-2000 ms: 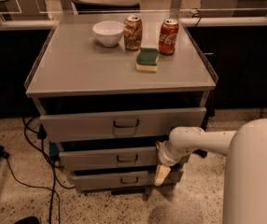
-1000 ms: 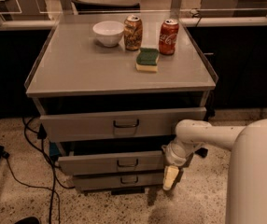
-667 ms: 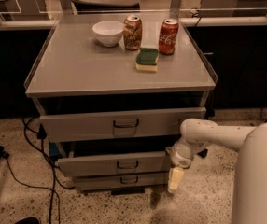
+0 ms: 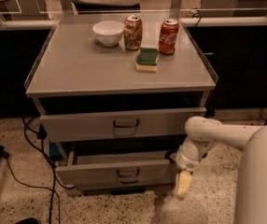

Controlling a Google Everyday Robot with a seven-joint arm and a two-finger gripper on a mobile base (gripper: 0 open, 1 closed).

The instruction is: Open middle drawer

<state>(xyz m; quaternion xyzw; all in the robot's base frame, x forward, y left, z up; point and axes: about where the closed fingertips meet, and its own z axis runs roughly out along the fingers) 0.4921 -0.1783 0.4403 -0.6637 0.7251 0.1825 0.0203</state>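
Note:
The middle drawer (image 4: pixel 91 173) is a grey metal front with a small dark bar handle (image 4: pixel 128 173). It stands pulled out from the cabinet, and a strip of its shallow grey tray (image 4: pixel 119 158) shows behind the front. The taller top drawer front (image 4: pixel 87 123) sits above it. The lowest drawer front (image 4: pixel 101 187) is mostly hidden under the middle one. My gripper (image 4: pixel 183 185) points down at the end of the white arm (image 4: pixel 203 134), just off the right end of the middle drawer's front, near the floor.
On the cabinet top (image 4: pixel 77 69) stand a white bowl (image 4: pixel 108 32), two drink cans (image 4: pixel 133 32) (image 4: pixel 169 36) and a green-yellow sponge (image 4: pixel 147 59). Dark cables (image 4: pixel 35 139) trail on the speckled floor at left. My white body (image 4: pixel 262 181) fills the lower right.
The middle drawer has slid out toward the camera and its front now hides most of the lowest drawer. My gripper has moved right alongside its right end.

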